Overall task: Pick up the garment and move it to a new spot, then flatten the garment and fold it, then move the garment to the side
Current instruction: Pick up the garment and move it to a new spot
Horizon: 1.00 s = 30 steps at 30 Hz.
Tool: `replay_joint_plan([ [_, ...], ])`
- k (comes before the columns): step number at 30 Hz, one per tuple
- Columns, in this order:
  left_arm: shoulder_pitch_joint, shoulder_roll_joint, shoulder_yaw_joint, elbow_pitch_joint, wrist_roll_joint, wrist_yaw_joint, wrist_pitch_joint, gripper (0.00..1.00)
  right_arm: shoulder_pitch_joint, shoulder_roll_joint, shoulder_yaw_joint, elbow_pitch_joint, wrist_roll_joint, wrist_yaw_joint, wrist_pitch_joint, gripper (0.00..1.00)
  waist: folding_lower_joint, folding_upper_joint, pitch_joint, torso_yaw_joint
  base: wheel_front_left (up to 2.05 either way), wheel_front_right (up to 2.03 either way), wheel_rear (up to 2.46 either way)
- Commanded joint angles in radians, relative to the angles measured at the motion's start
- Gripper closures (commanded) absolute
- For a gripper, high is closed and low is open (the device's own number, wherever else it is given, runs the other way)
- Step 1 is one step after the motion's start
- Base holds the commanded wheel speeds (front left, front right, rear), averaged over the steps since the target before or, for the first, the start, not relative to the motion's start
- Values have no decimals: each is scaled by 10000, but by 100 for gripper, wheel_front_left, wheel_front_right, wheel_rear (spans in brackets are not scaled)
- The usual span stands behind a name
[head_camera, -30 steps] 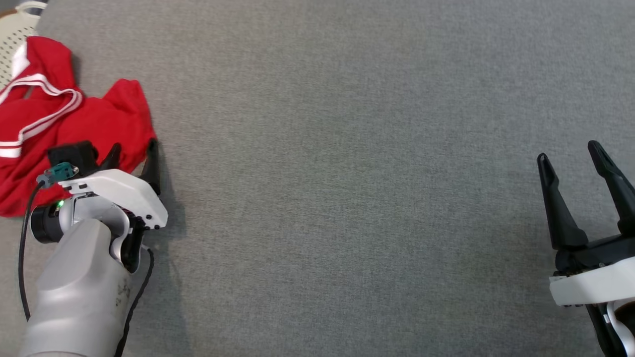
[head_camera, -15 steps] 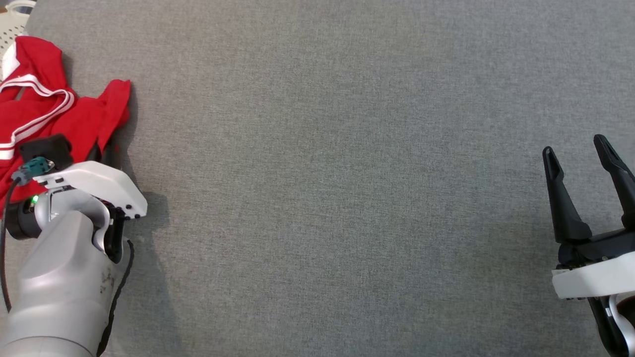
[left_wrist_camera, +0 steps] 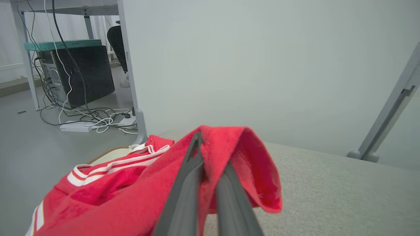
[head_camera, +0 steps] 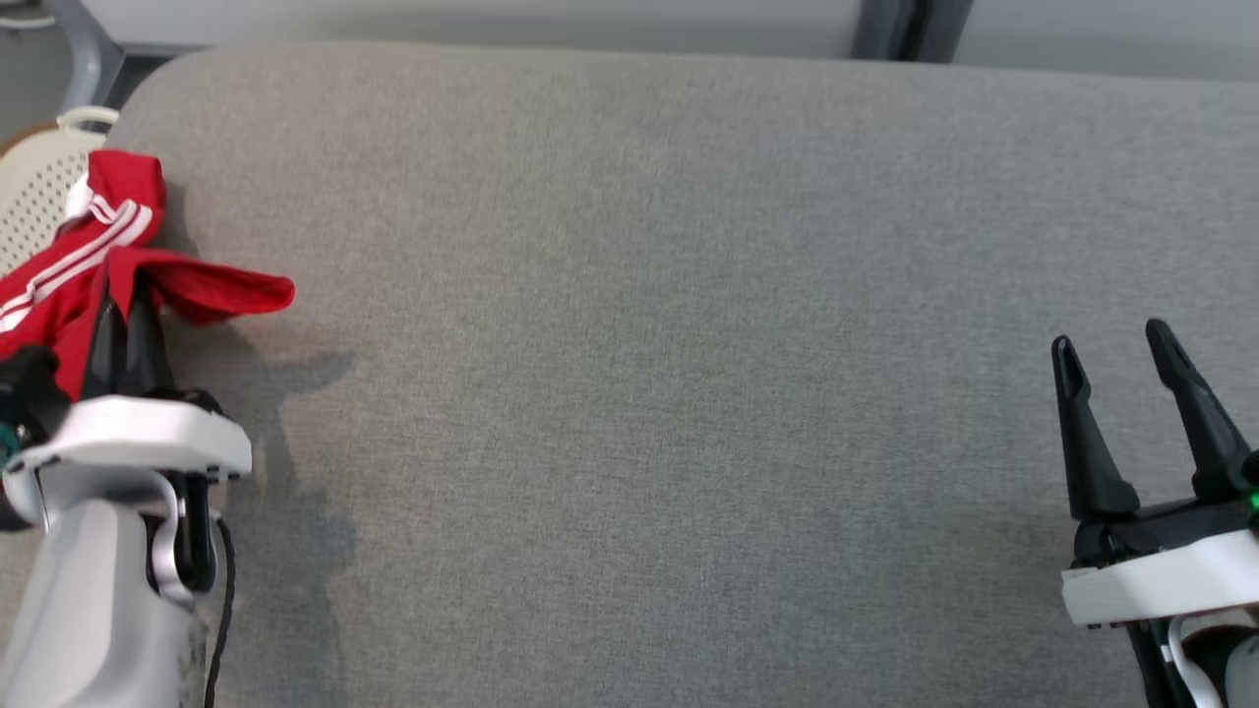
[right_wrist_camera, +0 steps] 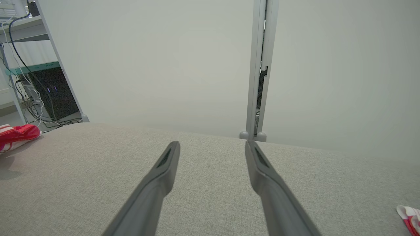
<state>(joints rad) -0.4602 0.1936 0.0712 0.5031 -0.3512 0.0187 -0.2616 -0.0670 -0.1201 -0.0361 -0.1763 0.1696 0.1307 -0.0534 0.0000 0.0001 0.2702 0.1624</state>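
The red garment with white stripes (head_camera: 211,287) lies at the far left end of the grey fabric-covered table (head_camera: 629,344). One fold of it is clamped between the closed fingers of the left gripper (head_camera: 123,315), while the rest trails back and leftward toward the cream perforated basket (head_camera: 34,182) at the table's corner. Its long axis runs roughly from the basket toward the pinched fold, which juts to the right, apparently raised, with a shadow on the cloth surface below it. The bare stretch of table where a new spot could be found lies entirely to the right of the jaws, so carrying the garment calls for a rightward sweep that drags the trailing part clear of the basket. The left arm is plainly the nearer one. The right gripper (head_camera: 1109,339) hangs well apart at the right side, its jaws wide and holding nothing. The left wrist view shows the pinch itself, red cloth draped over both finger ends, which the head view hides. The right wrist view shows the garment as a small red heap far to its left, and a red-and-white scrap (right_wrist_camera: 408,214) at its lower right edge, too small to identify.
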Motion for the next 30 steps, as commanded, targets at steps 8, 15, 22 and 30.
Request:
replay_joint_plan([
  [8, 2444, -415, 208, -2422, 481, 212, -41, 100, 609, 314, 110, 430, 46, 4, -226, 0, 0, -1, -1382, -725, 0, 0, 0],
  [15, 3666, -702, -353, -3610, 609, 203, 476, 100, 1083, 454, 6, 600, 18, 4, -242, 0, 0, -1, -1849, -1135, 0, 0, 0],
  [22, 4290, -900, -1120, -4525, 773, 177, 1225, 100, 1437, 547, 66, 636, -60, 2, -144, 0, 0, -1, -2254, -1947, 0, 0, 0],
  [30, 3622, -1069, -2290, -4450, 859, -365, 1759, 100, 1308, 607, 180, 601, 44, 4, -195, 0, 0, -1, -2056, -3062, 0, 0, 0],
])
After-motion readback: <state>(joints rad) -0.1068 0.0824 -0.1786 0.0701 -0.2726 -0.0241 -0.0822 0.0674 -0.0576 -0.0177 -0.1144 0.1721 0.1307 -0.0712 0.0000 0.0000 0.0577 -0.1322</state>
